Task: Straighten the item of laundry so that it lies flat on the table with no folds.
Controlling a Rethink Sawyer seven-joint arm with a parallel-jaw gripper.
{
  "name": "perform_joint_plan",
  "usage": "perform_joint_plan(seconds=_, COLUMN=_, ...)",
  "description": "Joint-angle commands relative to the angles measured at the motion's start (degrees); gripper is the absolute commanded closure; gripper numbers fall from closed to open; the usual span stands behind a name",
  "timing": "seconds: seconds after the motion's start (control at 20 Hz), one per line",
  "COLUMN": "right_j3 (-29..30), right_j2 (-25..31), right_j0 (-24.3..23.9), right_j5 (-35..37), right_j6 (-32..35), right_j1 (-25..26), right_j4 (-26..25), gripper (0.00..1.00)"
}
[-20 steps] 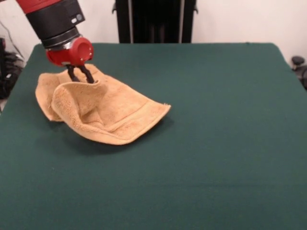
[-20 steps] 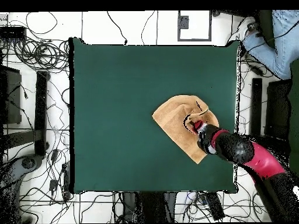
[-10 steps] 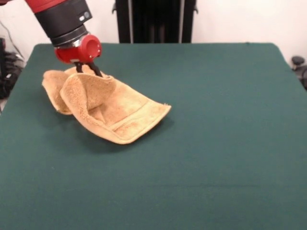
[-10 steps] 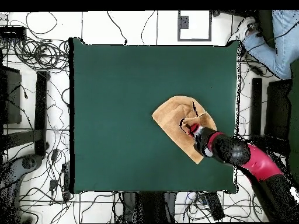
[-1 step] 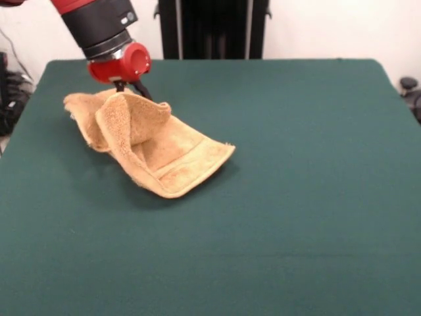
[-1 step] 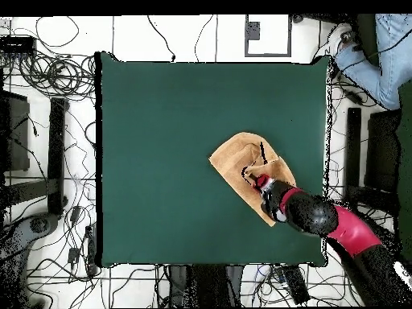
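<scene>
Gripper (image 5: 133,90) pinching a raised fold of the towel (image 5: 161,155); flattening unfinished.

Gripper: dark fingers pressed together on the towel's upper edge, holding it off the table (image 5: 296,197). Towel: tan-orange terry, on the table's left part in the front view, near the far edge; one corner lies flat with its woven band showing, the rest heaped and doubled over. Status: early to middle; the lifted fold remains to be drawn out and laid down, by my judgement.
</scene>
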Motion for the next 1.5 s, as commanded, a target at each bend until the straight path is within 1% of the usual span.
perform_joint_plan(seconds=0.05, right_j3=11.66, right_j2=1.86, right_j0=2.33, right_j5=-30.74, right_j6=4.16, right_j1=0.68, right_j4=-11.16, gripper=0.0)
perform_joint_plan(seconds=0.1, right_j3=12.1, right_j2=-2.05, right_j0=5.21, right_j5=-37.58, right_j6=4.48, right_j1=-1.92, right_j4=-11.97, gripper=0.0)
perform_joint_plan(seconds=0.2, right_j3=12.92, right_j2=-7.24, right_j0=9.15, right_j5=-46.08, right_j6=3.0, right_j1=-5.56, right_j4=-12.0, gripper=0.0)
perform_joint_plan(seconds=0.3, right_j3=13.98, right_j2=-10.23, right_j0=11.51, right_j5=-50.4, right_j6=2.17, right_j1=-8.49, right_j4=-10.93, gripper=0.0)
perform_joint_plan(seconds=0.4, right_j3=15.21, right_j2=-12.39, right_j0=13.35, right_j5=-52.92, right_j6=2.74, right_j1=-10.53, right_j4=-9.5, gripper=0.0)
perform_joint_plan(seconds=0.55, right_j3=16.84, right_j2=-14.29, right_j0=14.93, right_j5=-57.25, right_j6=3.99, right_j1=-11.8, right_j4=-7.91, gripper=0.0)
perform_joint_plan(seconds=0.75, right_j3=16.82, right_j2=-16.1, right_j0=16.86, right_j5=-59.39, right_j6=5.51, right_j1=-11.75, right_j4=-7.58, gripper=0.0)
perform_joint_plan(seconds=0.95, right_j3=15.51, right_j2=-14.58, right_j0=16.6, right_j5=-56.24, right_j6=7.63, right_j1=-13.38, right_j4=-8.79, gripper=0.0)
perform_joint_plan(seconds=1.0, right_j3=13.66, right_j2=-11.05, right_j0=14.51, right_j5=-52.77, right_j6=8.91, right_j1=-13.07, right_j4=-11.23, gripper=0.0)
perform_joint_plan(seconds=1.05, right_j3=12.7, right_j2=-8.8, right_j0=13.51, right_j5=-50.94, right_j6=9.61, right_j1=-11.92, right_j4=-13.19, gripper=0.0)
perform_joint_plan(seconds=1.1, right_j3=8.45, right_j2=-1.63, right_j0=9.24, right_j5=-44.33, right_j6=11.37, right_j1=-9.09, right_j4=-18.7, gripper=0.0)
perform_joint_plan(seconds=1.2, right_j3=4.16, right_j2=6.77, right_j0=4.07, right_j5=-36.01, right_j6=12.66, right_j1=-4.14, right_j4=-24.62, gripper=0.0)
perform_joint_plan(seconds=1.3, right_j3=2.14, right_j2=8.86, right_j0=2.75, right_j5=-33.4, right_j6=12.07, right_j1=-0.84, right_j4=-26.37, gripper=0.0)
perform_joint_plan(seconds=1.35, right_j3=2.05, right_j2=9.69, right_j0=2.08, right_j5=-32.3, right_j6=11.72, right_j1=0.32, right_j4=-26.1, gripper=0.0)
perform_joint_plan(seconds=1.4, right_j3=2.38, right_j2=11.23, right_j0=0.21, right_j5=-28.61, right_j6=10.83, right_j1=3.55, right_j4=-24.36, gripper=0.0)
perform_joint_plan(seconds=1.5, right_j3=2.06, right_j2=11.64, right_j0=-0.91, right_j5=-24.75, right_j6=9.0, right_j1=7.54, right_j4=-21.59, gripper=0.0)
